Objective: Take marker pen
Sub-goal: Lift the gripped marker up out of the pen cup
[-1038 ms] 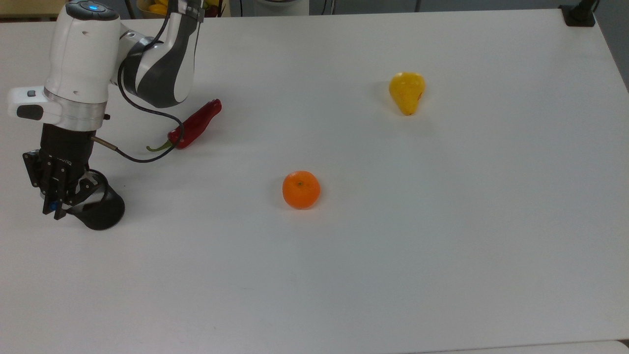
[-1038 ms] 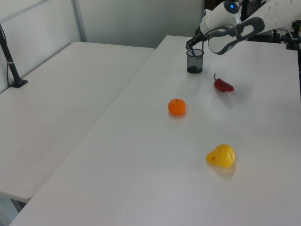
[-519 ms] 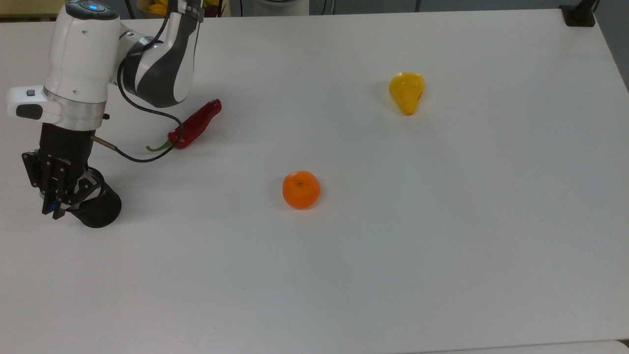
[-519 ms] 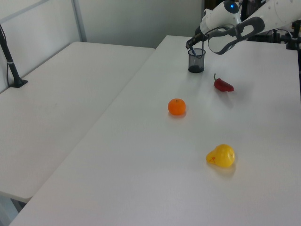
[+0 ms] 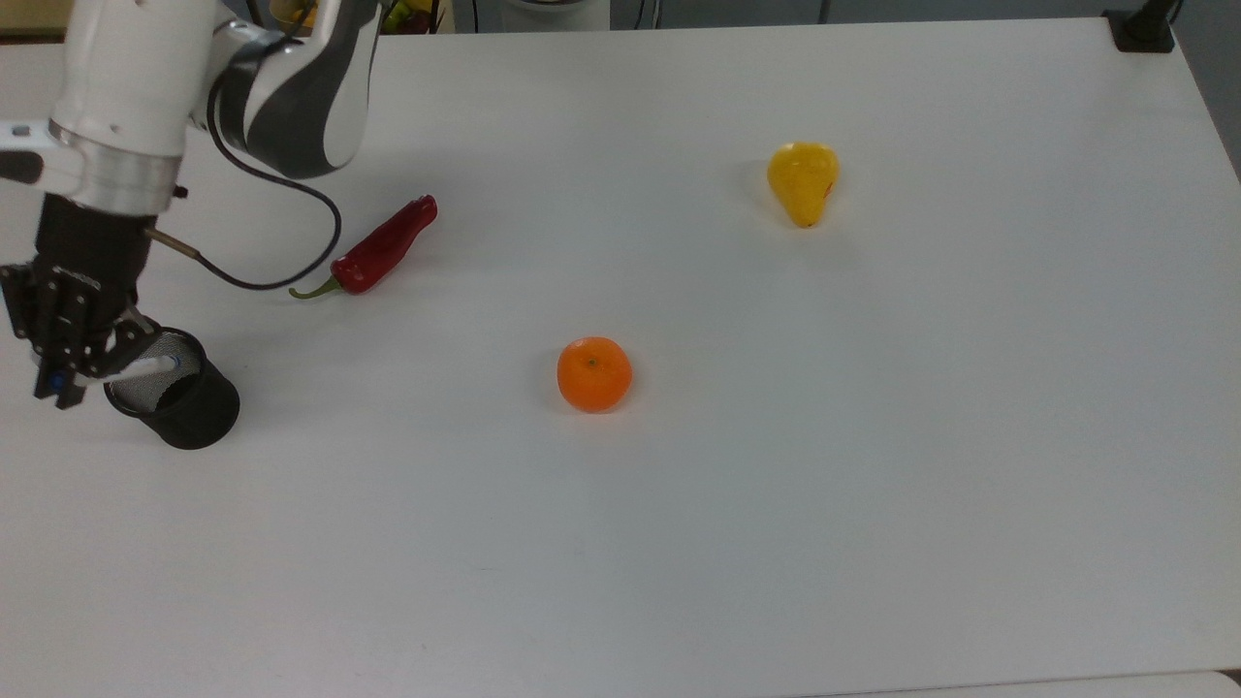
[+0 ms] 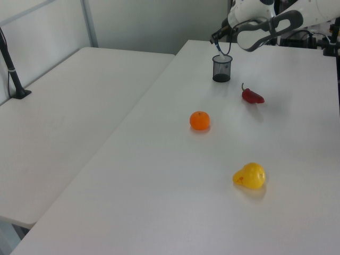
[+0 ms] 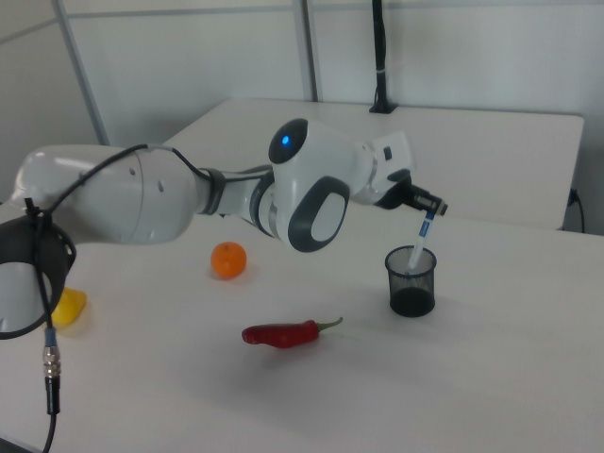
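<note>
In the right view the chilli (image 7: 281, 334) lies nearest on the counter (image 7: 491, 396), with the orange (image 7: 227, 260) and a bit of the pear (image 7: 68, 304) behind it toward the right view's left. Past the chilli stands the black mesh cup (image 7: 411, 280), upright, and above it the gripper (image 7: 429, 208).

The gripper is closed on the blue-capped top of the pen (image 7: 420, 240). The pen's white barrel slopes down from the gripper into the cup, its lower end inside the rim, its upper part above it. So the pen is part way out of the cup: held, but not yet clear.

The long axis is what matters here. In the right view the pen leans, top toward the right view's right, foot toward the cup's middle. In the top view the barrel (image 5: 136, 369) runs across the cup's mouth from the gripper (image 5: 60, 380) at the top view's left toward the cup (image 5: 179, 397), whose near rim lies just beside the gripper. I judge the lift should run mostly straight up, along the barrel, until the lower end passes the rim; a sideways pull sooner could catch the rim and tip the light cup.

In the left view the cup (image 6: 221, 68) sits at the counter's far end, well apart from the chilli (image 6: 252, 95), the orange (image 6: 200, 120) and the pear (image 6: 249, 176).
</note>
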`<act>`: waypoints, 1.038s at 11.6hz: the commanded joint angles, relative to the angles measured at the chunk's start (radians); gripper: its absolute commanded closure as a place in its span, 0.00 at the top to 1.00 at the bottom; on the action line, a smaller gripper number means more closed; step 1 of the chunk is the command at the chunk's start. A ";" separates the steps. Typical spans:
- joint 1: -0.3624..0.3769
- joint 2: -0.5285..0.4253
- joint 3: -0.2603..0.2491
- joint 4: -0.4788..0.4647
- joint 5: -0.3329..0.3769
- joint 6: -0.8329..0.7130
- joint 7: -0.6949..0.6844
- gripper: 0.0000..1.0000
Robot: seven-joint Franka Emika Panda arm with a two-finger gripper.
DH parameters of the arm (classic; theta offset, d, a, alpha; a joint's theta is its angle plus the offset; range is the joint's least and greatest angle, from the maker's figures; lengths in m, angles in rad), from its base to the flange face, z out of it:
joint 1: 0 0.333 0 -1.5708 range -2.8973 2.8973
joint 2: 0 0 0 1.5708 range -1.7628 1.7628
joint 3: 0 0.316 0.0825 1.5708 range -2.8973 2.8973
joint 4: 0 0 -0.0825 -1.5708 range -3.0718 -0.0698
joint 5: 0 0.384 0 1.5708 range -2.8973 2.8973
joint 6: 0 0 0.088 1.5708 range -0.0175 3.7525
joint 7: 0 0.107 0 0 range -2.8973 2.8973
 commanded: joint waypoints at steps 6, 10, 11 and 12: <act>0.014 -0.289 0.011 -0.116 0.095 -0.146 0.016 0.02; 0.073 -0.384 0.015 -0.119 0.160 -0.376 0.015 0.02; 0.087 -0.412 0.015 -0.121 0.175 -0.442 0.016 0.02; 0.089 -0.427 0.015 -0.119 0.186 -0.493 0.015 0.02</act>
